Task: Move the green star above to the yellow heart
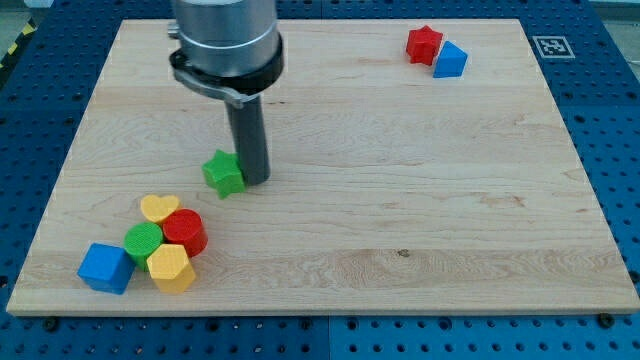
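The green star (224, 173) lies on the wooden board (400, 200), left of the middle. My tip (256, 180) stands right beside it, touching its right side. The yellow heart (159, 209) lies lower left of the star, at the top of a cluster of blocks near the view's bottom left. A short gap of bare wood separates the star from the heart.
Below the heart are a red cylinder (184, 231), a green cylinder (144, 241), a yellow hexagon (171, 267) and a blue cube (105, 267). A red star (424, 44) and a blue triangle (450, 61) sit at the top right.
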